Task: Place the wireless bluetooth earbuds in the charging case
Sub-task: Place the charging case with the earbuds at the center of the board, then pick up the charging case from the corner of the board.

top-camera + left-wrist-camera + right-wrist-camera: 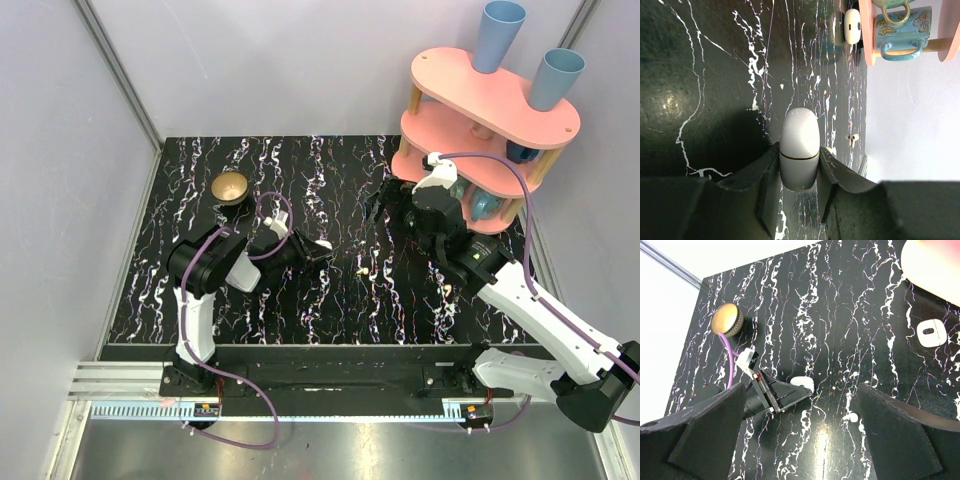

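Note:
My left gripper (316, 251) (799, 148) is shut on a closed white charging case (799, 142) (323, 244), gripping its lower half just above the black marbled table. In the right wrist view the same case (803, 384) peeks out at the left gripper's tip. One small white earbud (362, 268) (852, 417) (853, 137) lies on the table right of the held case. My right gripper (388, 203) (800, 440) hangs open above the table with nothing between its fingers. A second white case (931, 333) (852, 25) lies by the foot of the pink shelf.
A pink three-tier shelf (490, 110) stands at the back right, carrying blue cups (498, 35) on top and mugs (902, 30) below. A small gold bowl (230, 187) (727, 319) sits at the back left. Grey walls close off the table's sides.

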Tool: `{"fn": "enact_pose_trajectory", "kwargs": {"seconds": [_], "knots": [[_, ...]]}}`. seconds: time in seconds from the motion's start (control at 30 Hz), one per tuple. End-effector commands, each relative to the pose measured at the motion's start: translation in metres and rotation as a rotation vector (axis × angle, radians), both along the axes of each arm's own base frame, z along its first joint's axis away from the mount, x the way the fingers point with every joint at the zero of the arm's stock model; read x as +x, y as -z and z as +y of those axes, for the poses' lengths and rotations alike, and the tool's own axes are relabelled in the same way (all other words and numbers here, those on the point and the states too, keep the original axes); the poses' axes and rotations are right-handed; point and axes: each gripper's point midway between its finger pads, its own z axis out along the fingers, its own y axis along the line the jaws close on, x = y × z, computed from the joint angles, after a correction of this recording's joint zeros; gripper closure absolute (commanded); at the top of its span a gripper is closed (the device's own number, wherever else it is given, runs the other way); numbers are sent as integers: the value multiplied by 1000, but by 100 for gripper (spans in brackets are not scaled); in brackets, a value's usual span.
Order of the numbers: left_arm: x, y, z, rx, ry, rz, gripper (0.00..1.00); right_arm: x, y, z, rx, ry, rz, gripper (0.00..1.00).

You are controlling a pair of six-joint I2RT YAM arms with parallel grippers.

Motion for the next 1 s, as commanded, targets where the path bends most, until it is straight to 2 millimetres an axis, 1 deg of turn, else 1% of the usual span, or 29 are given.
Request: {"fn": "enact_pose_trajectory", "kwargs": {"seconds": [0.0,0.2,0.27,0.43,0.53,0.63,0.8,0.87,0.97], "knots": [[5,-11,-2,-29,15,-47,63,2,-15,0,16,-7,-33,0],[5,-13,1,-48,-6,-38,58,3,-15,-1,13,-8,-32,0],[5,-15,0,-57,-7,-34,55,2,-15,0,12,-11,-33,0],[5,-12,0,-57,-9,-25,54,2,-17,-3,11,-5,-39,0],[4,-16,0,-68,-4,-31,54,1,-17,-4,11,-2,-41,0],[3,-24,-1,-79,10,-51,54,1,-18,-5,13,1,-44,0],[-1,-47,-4,-76,55,-115,53,4,-15,-10,4,28,-42,0],[-2,-58,-5,-42,79,-153,53,7,-11,-15,-4,61,-35,0],[-4,-72,0,28,91,-200,53,10,-7,-22,-12,97,-21,0]]}}
